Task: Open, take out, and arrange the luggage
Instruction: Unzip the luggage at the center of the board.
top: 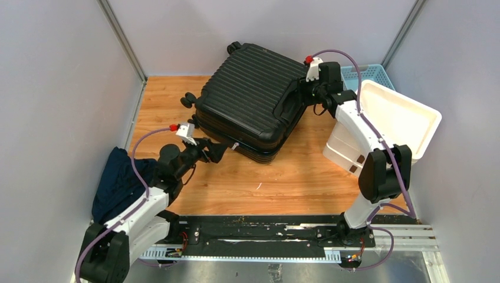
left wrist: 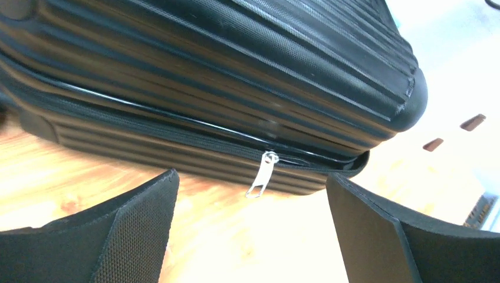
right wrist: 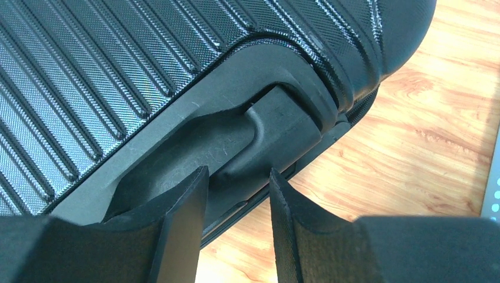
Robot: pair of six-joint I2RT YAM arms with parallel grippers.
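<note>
Arm L (top: 147, 200) low, end effector (top: 220, 150) spread facing luggage (top: 253, 97) zip (left wrist: 262, 173)

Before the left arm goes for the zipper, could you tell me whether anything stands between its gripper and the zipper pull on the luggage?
Nothing visible does. The left gripper is open, facing the side of the luggage, and only bare table lies between its fingers and the hanging zipper pull.

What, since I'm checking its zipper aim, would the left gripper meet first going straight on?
Likely the zipper pull on the luggage seam; the open left gripper frames it, depth unclear.
</note>
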